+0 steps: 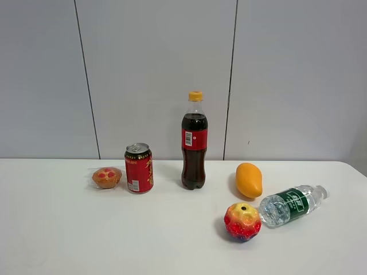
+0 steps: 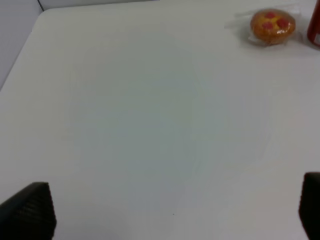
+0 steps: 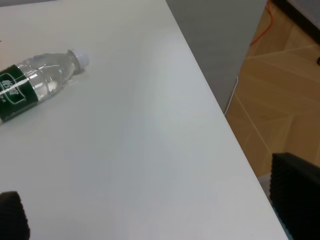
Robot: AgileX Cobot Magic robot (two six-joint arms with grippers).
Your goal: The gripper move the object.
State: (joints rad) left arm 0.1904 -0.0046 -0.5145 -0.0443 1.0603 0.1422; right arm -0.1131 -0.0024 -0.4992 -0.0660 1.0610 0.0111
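Water bottle (image 1: 293, 204) lying on its side near the table's (image 1: 69, 229) right edge, touching the red ball (image 1: 242, 222). Open tabletop nearer. Left gripper (image 2: 170, 210) and right gripper (image 3: 150, 215) both spread wide, holding nothing.

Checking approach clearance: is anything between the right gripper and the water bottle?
Nothing visible. In the right wrist view only bare table separates the open gripper from the lying bottle.

Even, bright, diffuse light; the exterior high view is sharp, with short soft shadows beside the cola bottle (image 1: 194, 141) and red can (image 1: 139, 168). Both wrist views are softer and slightly hazy: the pastry (image 2: 272, 26) looks blurred, and the white table (image 3: 125, 150) appears washed out and faintly greenish
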